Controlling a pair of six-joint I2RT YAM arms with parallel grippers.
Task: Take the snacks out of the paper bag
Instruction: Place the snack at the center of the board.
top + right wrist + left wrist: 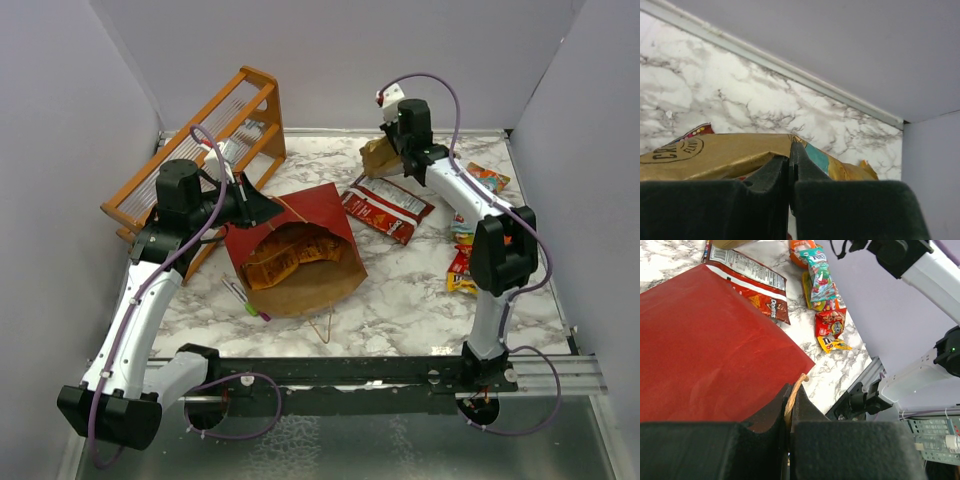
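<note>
Beyond the bag (322,288), the right gripper (790,156) pinches a brown packet (715,156), probably light, crinkly and slippery, by one edge, while the left gripper (789,412) clamps the bag's cord handle and orange packets (290,252) lie inside the bag's open mouth.

Work surface is a white tabletop (400,300) with grey marble veining, enclosed by plain lavender-grey walls at the back (330,60), left (60,120) and right (590,130), with a pale strip (330,131) along the foot of the back wall. An orange wooden rack (205,118) with slatted shelves stands angled at the far-left corner. A metal rail (560,375) runs along the near edge; lighting is even and diffuse, with soft shadows.
</note>
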